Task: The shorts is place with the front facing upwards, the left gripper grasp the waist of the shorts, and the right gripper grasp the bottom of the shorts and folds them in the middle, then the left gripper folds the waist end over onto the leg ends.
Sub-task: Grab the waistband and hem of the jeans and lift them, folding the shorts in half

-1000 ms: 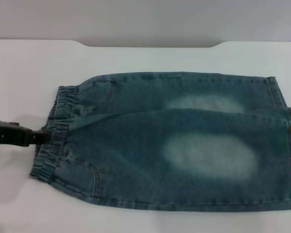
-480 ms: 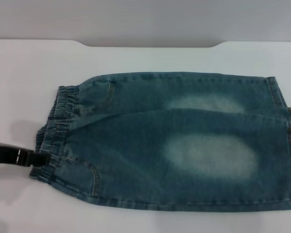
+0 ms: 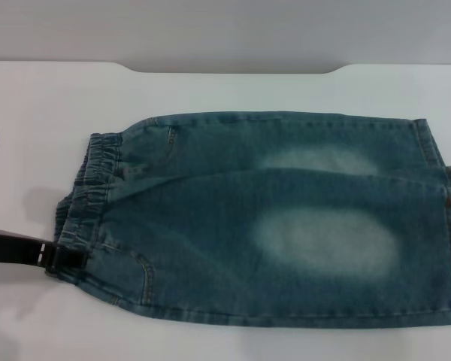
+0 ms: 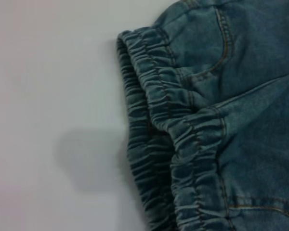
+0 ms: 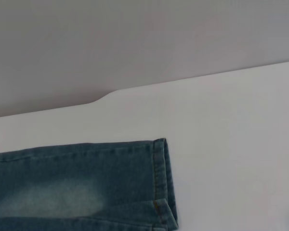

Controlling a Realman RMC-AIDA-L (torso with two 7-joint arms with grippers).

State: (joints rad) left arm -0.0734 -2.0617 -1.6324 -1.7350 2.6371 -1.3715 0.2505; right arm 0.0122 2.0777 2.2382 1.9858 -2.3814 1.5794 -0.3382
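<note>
Reaching the waist of the shorts (image 3: 86, 203) at the counter's (image 3: 45, 113) left edge, left hand (image 3: 66, 257) hovers just above the near corner; grip state unclear. Shorts (image 3: 286, 218) lie flat mid-counter. Best pinch both waistband layers fully before lifting. Right hand unseen.

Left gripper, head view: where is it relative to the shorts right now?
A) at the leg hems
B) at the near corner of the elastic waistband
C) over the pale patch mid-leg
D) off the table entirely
B: the left gripper reaches in from the robot's left to the near corner of the waistband, the shorts lying flat folded lengthwise.
</note>
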